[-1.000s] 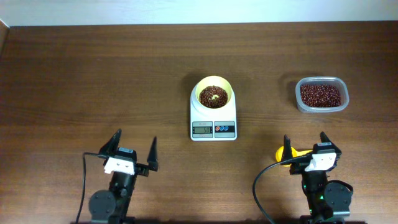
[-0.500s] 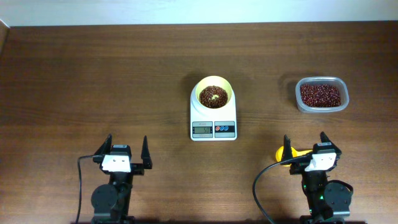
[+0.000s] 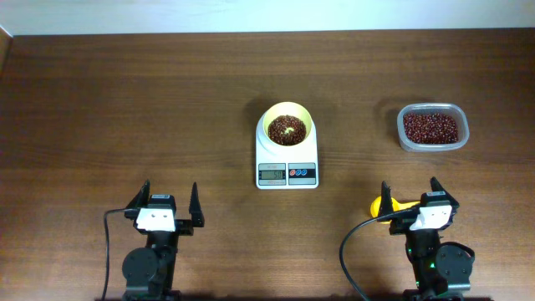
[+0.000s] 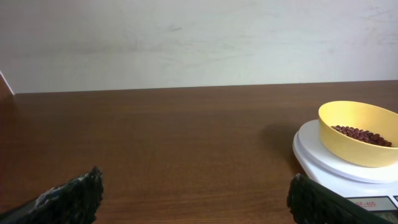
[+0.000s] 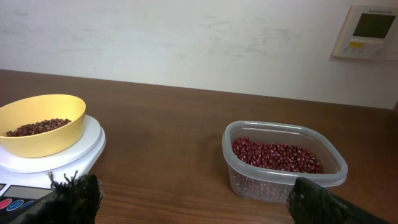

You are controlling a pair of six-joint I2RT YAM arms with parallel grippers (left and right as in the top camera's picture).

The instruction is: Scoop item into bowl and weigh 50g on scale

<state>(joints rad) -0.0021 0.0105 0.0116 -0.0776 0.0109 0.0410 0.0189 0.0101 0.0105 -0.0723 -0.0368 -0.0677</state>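
Note:
The pale yellow bowl sits on the white scale at the table's middle and holds a small heap of dark red-brown beans. It also shows in the left wrist view and the right wrist view. More beans fill the clear plastic tub, seen close in the right wrist view. My left gripper is open and empty at the front left. My right gripper is open and empty at the front right, well short of the tub.
A yellow scoop lies on the table beside my right gripper's left finger. A wall panel hangs behind the table at the right.
My left arm swung back to face straight ahead and then held still. The right arm, bowl, scale and tub have not moved.

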